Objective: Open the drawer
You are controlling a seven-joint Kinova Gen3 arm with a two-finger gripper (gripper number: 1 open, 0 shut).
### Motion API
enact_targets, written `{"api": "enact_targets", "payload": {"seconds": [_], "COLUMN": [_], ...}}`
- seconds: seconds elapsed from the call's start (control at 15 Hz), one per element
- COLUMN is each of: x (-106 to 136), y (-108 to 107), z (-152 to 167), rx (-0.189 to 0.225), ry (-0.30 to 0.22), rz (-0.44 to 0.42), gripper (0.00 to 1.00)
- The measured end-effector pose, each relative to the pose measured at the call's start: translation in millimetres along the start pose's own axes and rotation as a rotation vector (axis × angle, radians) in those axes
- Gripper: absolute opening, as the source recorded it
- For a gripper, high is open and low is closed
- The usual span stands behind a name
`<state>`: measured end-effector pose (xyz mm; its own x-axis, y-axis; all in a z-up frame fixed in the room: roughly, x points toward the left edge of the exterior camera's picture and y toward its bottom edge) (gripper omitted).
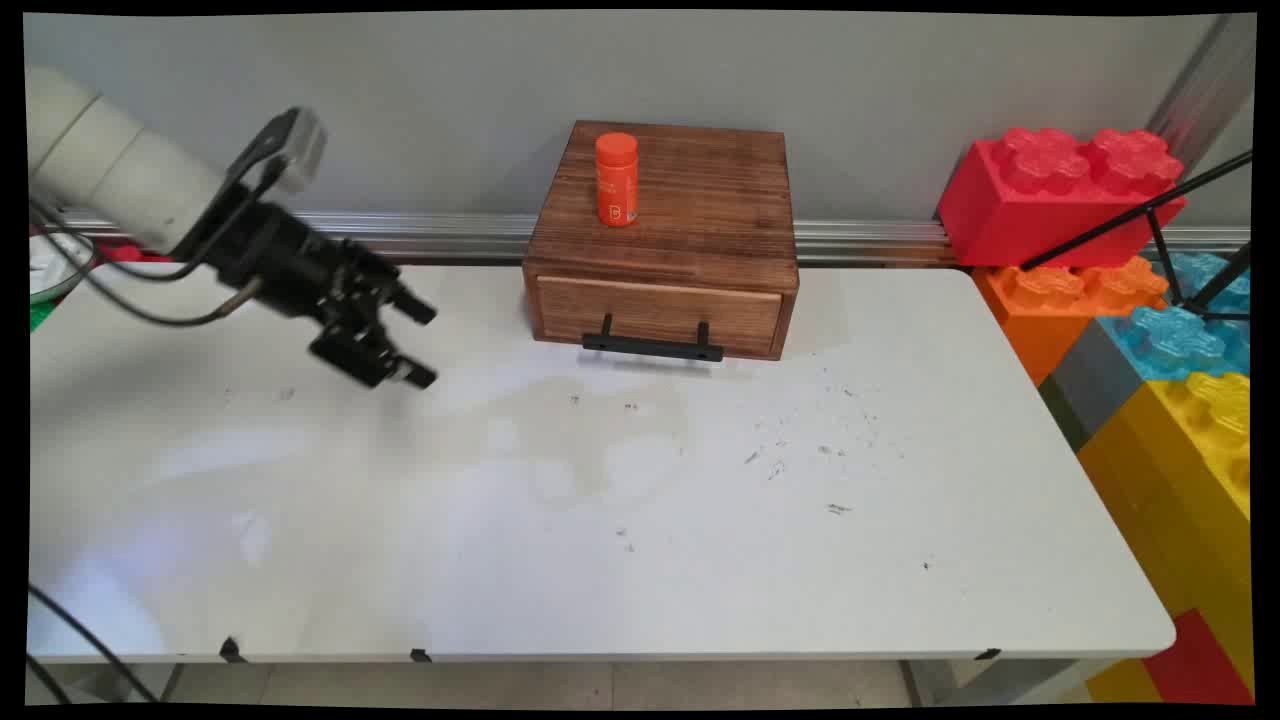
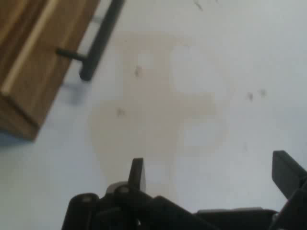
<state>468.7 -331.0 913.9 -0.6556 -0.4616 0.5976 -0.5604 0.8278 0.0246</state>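
My black gripper hangs open above the left part of the white table, holding nothing. It points right, toward a small wooden drawer box that stands at the table's back edge, a short way off. The box's drawer is closed and carries a black bar handle. An orange bottle stands upright on top of the box, near its left side. In the hand view my gripper is spread wide over bare, faintly stained tabletop, with the drawer box and its handle at the upper left.
Large toy bricks are stacked beyond the table's right end: a red one on top, with orange, blue and yellow ones below. A black tripod leg crosses in front of them. A metal rail runs along the wall.
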Motion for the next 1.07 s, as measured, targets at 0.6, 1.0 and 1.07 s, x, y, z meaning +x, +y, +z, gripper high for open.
{"api": "enact_targets", "payload": {"seconds": [0.6,1.0,1.07], "x": [89,117,120], "y": [-15,-33,-36], "z": [67,144,158], "rx": [0.045,0.042,0.039], "ry": [-0.011,-0.074,-0.087], "rz": [0.092,0.200,0.218], "gripper": [1.00,1.00,1.00]}}
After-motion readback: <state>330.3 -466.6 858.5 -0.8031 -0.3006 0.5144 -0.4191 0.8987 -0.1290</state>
